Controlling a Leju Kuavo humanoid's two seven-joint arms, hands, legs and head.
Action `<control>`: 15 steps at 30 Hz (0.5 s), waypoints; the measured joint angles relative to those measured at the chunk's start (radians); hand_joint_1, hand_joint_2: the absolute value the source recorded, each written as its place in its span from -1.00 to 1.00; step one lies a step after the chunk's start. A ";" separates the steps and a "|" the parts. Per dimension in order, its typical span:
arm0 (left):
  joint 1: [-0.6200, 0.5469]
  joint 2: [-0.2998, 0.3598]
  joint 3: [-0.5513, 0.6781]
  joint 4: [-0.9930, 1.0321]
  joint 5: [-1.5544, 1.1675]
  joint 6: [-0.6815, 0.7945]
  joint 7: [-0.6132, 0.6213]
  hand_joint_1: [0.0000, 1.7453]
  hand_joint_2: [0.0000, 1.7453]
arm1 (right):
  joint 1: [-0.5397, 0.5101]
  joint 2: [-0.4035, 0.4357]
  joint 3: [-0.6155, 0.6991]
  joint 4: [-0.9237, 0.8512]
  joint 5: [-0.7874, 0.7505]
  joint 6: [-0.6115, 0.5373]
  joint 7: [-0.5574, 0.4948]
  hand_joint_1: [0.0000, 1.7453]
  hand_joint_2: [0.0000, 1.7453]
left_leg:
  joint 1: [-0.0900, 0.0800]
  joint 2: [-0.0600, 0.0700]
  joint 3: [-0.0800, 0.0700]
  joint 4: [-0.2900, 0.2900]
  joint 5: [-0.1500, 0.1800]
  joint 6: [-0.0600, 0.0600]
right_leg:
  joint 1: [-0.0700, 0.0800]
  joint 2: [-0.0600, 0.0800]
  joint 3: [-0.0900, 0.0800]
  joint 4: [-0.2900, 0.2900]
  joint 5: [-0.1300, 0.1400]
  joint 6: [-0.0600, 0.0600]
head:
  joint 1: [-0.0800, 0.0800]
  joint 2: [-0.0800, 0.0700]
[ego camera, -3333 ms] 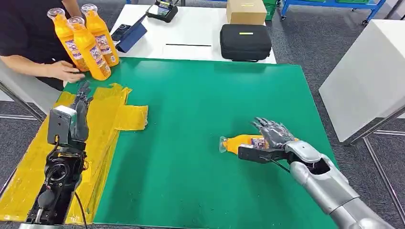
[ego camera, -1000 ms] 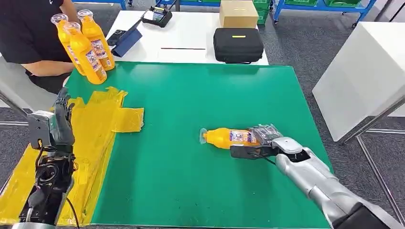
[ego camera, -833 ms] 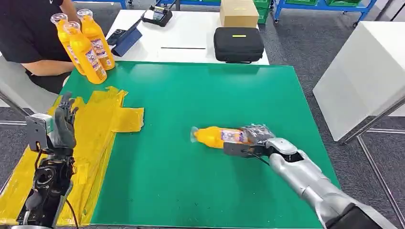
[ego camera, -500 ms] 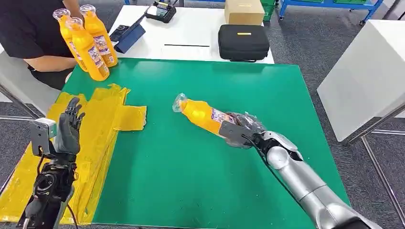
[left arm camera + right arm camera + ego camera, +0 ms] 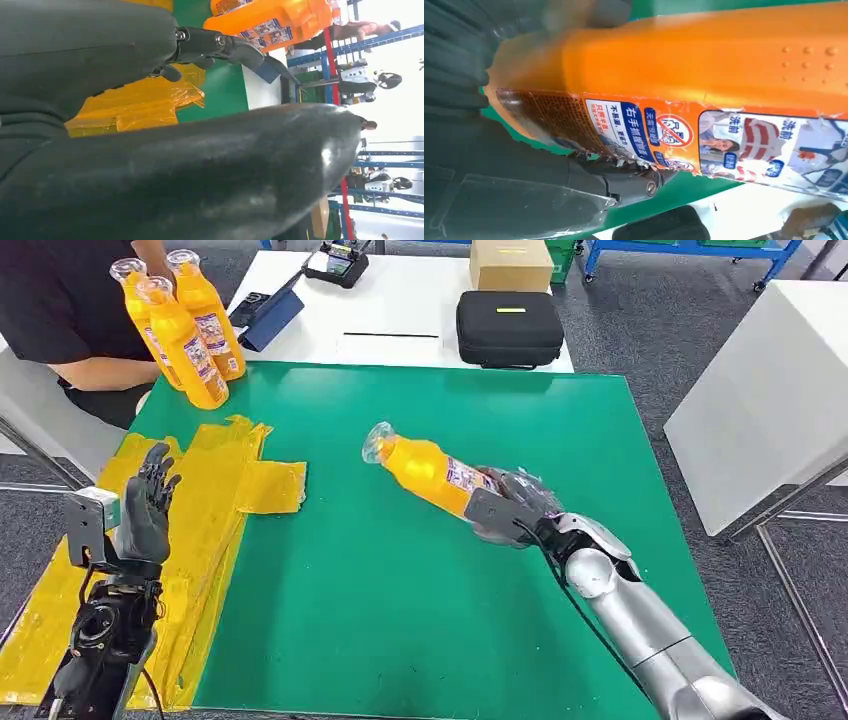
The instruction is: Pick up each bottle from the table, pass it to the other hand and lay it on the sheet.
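Right hand (image 5: 512,508) grips orange bottle (image 5: 425,469) at its base, lifted clear above the green tabletop (image 5: 400,610), cap end tilted toward the far left. Left hand (image 5: 147,505) released, fingers spread, raised over yellow sheet (image 5: 215,495).

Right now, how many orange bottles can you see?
4. One bottle is held by the right hand above the green mat. Three bottles stand together at the mat's far left corner, near a person.
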 measured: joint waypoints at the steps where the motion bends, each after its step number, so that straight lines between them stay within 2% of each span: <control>1: 0.001 0.000 0.000 0.000 0.008 -0.008 0.001 -1.00 -1.00 | 0.004 0.000 -0.003 -0.006 -0.003 -0.003 -0.001 1.00 1.00 | 0.000 0.000 0.000 0.000 0.000 0.000 | 0.000 0.000 0.000 0.000 0.000 0.000 | 0.000 0.000; 4: 0.004 -0.003 -0.006 -0.008 0.029 -0.027 0.011 -1.00 -1.00 | 0.020 0.010 -0.018 -0.043 -0.021 -0.007 0.003 1.00 1.00 | 0.000 0.000 -0.001 0.000 0.000 0.000 | 0.000 0.000 0.000 0.000 0.000 0.000 | 0.000 0.000; 5: 0.004 -0.006 -0.013 -0.014 0.041 -0.037 0.018 -1.00 1.00 | 0.026 0.014 -0.026 -0.060 -0.030 -0.008 0.010 1.00 1.00 | 0.000 0.000 -0.001 0.000 0.000 0.000 | 0.000 0.000 0.000 0.000 0.000 0.000 | 0.000 0.000; 11: 0.028 -0.035 -0.049 -0.069 0.150 -0.138 0.052 -1.00 1.00 | 0.033 0.067 -0.061 -0.128 -0.142 -0.028 0.001 1.00 1.00 | 0.000 0.000 -0.002 0.000 0.000 0.000 | 0.000 0.000 -0.001 0.000 0.000 0.000 | 0.000 0.000; 13: 0.050 -0.071 -0.084 -0.117 0.184 -0.187 0.053 -1.00 1.00 | 0.030 0.116 -0.063 -0.135 -0.180 -0.050 -0.001 1.00 1.00 | 0.000 0.000 -0.003 0.000 0.000 0.000 | 0.000 0.000 -0.002 0.000 0.000 0.000 | 0.001 0.000; 15: 0.058 -0.121 -0.154 -0.170 0.184 -0.120 0.062 -1.00 1.00 | 0.017 0.204 -0.048 -0.123 -0.174 -0.119 0.024 1.00 1.00 | 0.000 0.001 -0.003 0.000 0.000 0.000 | 0.000 0.001 -0.004 0.000 0.000 0.000 | 0.000 0.000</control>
